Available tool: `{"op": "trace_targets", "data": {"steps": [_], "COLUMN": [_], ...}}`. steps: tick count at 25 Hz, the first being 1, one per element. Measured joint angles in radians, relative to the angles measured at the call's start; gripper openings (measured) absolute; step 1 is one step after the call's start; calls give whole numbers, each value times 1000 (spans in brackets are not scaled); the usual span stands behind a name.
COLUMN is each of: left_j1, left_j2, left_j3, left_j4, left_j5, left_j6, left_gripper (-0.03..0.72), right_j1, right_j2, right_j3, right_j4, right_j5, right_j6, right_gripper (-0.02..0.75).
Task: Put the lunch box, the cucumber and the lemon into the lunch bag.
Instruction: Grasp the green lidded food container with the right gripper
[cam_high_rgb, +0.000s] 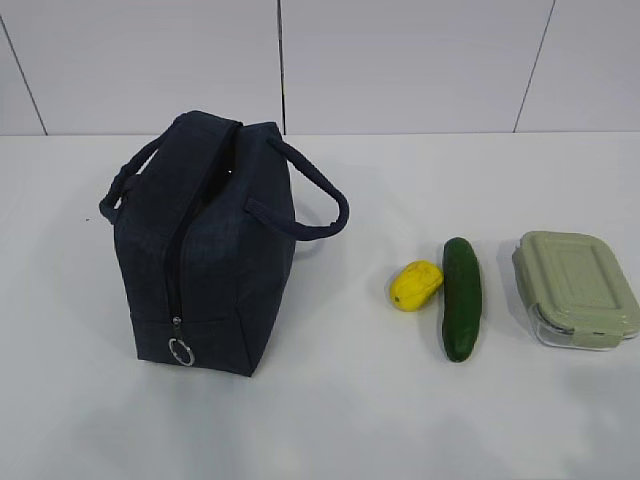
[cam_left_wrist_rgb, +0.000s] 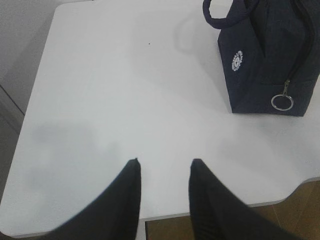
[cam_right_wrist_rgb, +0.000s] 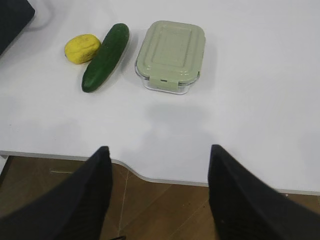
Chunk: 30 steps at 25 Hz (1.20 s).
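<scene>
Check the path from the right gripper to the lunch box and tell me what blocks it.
Nothing visible does. In the right wrist view only bare table lies between the open right gripper and the lunch box. The cucumber and lemon lie off to the box's left, outside that path.

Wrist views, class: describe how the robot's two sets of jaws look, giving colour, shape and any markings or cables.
The left gripper shows two matte black fingers tapering to rounded tips. The right gripper shows two similar black fingers, broader in its view. No markings, cables or labels are visible on either. The arms themselves are outside every view.
</scene>
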<state>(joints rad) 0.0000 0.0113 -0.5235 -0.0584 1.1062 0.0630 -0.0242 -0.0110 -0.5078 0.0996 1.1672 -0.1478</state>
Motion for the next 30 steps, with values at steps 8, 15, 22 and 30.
{"op": "trace_targets", "data": {"steps": [8, 15, 22, 30], "left_j1": [0, 0, 0, 0], "left_j2": [0, 0, 0, 0], "left_j3": [0, 0, 0, 0], "left_j4": [0, 0, 0, 0], "left_j5": [0, 0, 0, 0], "left_j6": [0, 0, 0, 0], "left_gripper": [235, 235, 235, 235], "right_j1": [0, 0, 0, 0], "right_j2": [196, 440, 804, 1214], "right_j3": [-6, -6, -6, -110], "right_j4": [211, 360, 713, 930], "right_j5": [-116, -167, -197, -143], "right_j6": [0, -61, -425, -771], "right_gripper": [429, 423, 423, 422]}}
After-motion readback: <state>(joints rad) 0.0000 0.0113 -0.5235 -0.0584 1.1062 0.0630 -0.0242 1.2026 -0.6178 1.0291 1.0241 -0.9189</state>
